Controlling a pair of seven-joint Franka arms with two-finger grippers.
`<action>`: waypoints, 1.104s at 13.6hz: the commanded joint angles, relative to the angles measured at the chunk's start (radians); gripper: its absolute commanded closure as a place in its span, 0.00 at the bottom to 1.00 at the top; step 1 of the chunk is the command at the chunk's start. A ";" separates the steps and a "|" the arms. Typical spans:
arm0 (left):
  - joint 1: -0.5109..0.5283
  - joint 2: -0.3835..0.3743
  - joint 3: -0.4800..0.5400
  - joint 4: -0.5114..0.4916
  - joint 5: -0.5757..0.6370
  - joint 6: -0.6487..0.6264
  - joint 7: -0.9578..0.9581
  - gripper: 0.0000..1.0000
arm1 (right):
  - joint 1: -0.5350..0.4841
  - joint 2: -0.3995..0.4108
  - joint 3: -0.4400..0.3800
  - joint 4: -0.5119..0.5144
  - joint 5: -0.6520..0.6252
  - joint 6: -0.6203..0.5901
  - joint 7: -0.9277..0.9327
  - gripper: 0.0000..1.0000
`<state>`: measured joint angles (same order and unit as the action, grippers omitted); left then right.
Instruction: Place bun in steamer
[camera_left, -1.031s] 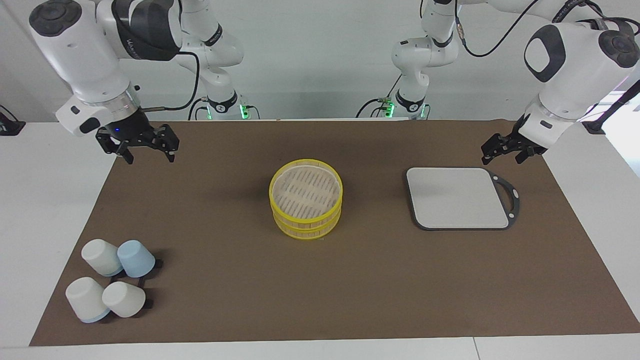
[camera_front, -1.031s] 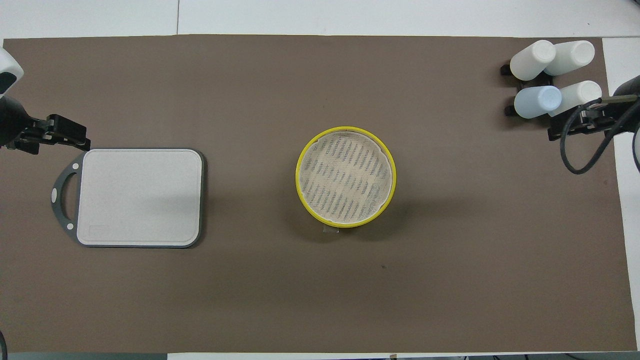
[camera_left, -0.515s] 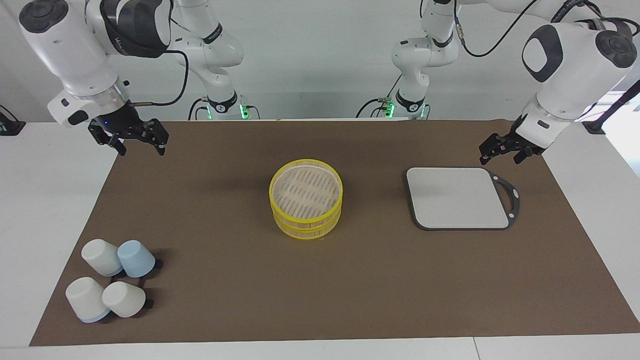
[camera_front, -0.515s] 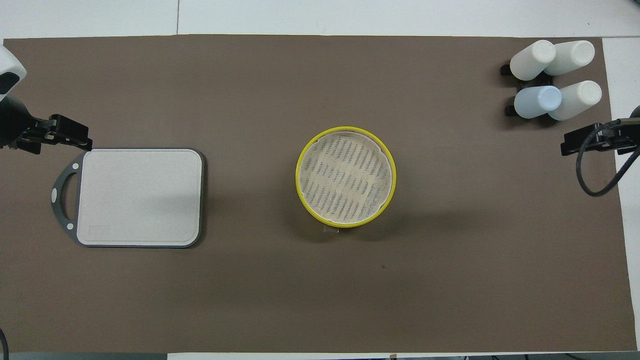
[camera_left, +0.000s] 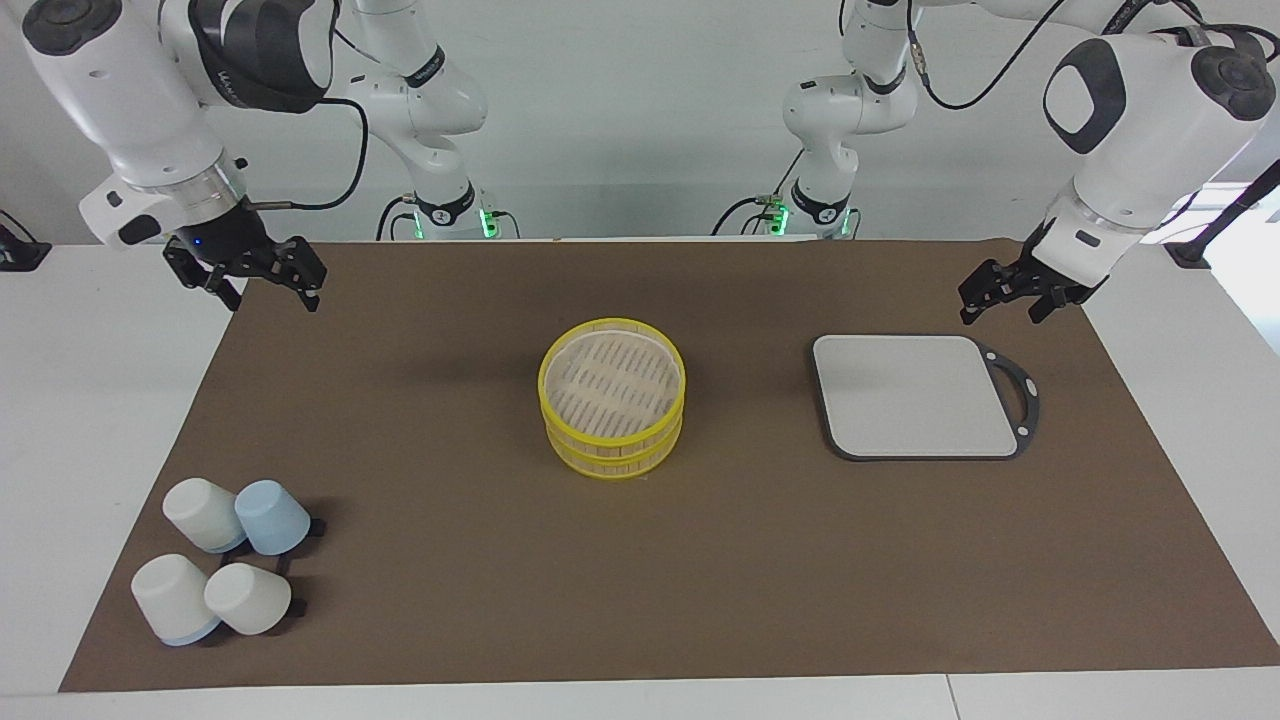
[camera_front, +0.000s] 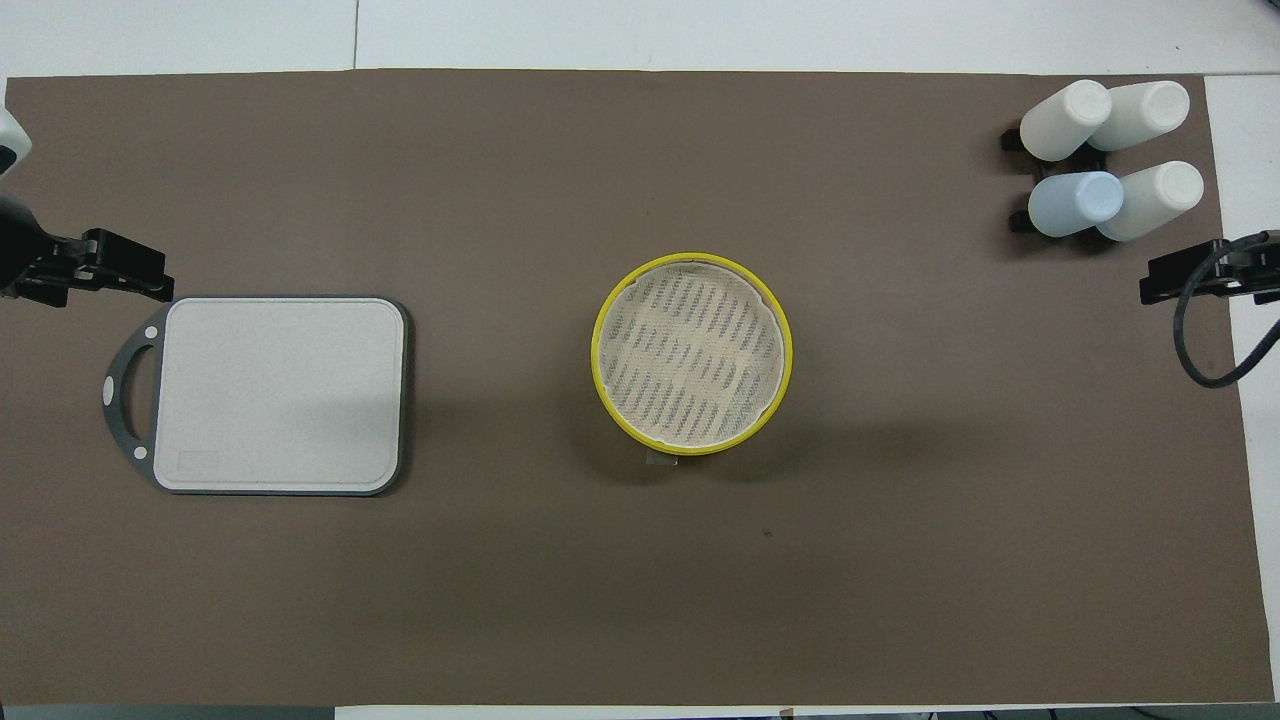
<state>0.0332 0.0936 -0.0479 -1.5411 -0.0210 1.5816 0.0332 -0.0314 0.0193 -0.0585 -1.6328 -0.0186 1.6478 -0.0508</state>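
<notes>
The round yellow-rimmed slatted steamer (camera_left: 612, 397) sits mid-worktop on the brown mat (camera_left: 700, 560), its woven lid on. No bun shows. The left gripper (camera_left: 1012, 293) hangs with fingers apart and empty, over the mat's edge by the grey rectangular board (camera_left: 915, 395). The right gripper (camera_left: 262, 283) hangs likewise spread, holding nothing, over the mat's edge at the right arm's end.

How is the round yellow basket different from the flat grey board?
The round yellow-rimmed slatted steamer basket stands tall, with holes in its woven top; the flat grey rectangular board lies low and smooth. The basket sits mid-mat, while the board lies toward the left arm's end and has a dark handle. Both rest on the brown mat, and nothing touches them.
</notes>
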 joint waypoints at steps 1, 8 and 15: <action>-0.007 -0.060 0.003 -0.056 -0.008 0.000 0.007 0.00 | -0.022 0.001 0.016 0.010 0.017 -0.013 -0.024 0.00; -0.015 -0.087 0.002 -0.070 -0.008 -0.002 0.004 0.00 | -0.019 0.001 0.016 0.008 0.017 -0.011 -0.020 0.00; -0.013 -0.107 0.002 -0.083 -0.008 0.001 0.002 0.00 | -0.016 0.001 0.016 0.008 0.017 -0.011 -0.020 0.00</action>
<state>0.0300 0.0286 -0.0554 -1.5792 -0.0210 1.5801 0.0332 -0.0314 0.0194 -0.0546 -1.6326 -0.0174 1.6478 -0.0508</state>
